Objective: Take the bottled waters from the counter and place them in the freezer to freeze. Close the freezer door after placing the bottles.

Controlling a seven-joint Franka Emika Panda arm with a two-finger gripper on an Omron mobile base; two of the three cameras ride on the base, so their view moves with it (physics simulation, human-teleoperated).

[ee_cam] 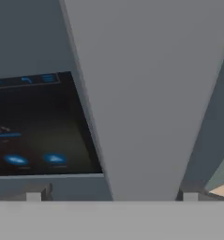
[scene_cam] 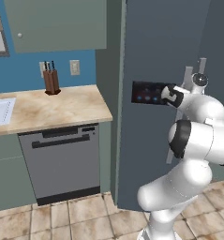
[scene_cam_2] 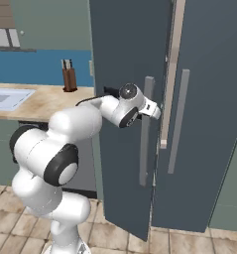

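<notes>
Arm hides part of display panel (scene_cam: 148, 93); freezer door (scene_cam: 151, 70) top cropped.

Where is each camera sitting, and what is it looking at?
Left base view: behind the arm on its left, facing the counter, knife block and freezer door; white arm at lower right.
Right base view: behind on its right, facing the same door; arm at lower left.
Hand view: on the hand, close to the door's handle and display panel; open tool.
Both base views share the door, counter and knife block.

1. I see flat, even rendered light in both base views — no glare, only soft shading on the freezer door (scene_cam: 155, 56).
2. My hand view is close and blurry — the display panel (ee_cam: 38, 126) reads soft and dim.
</notes>
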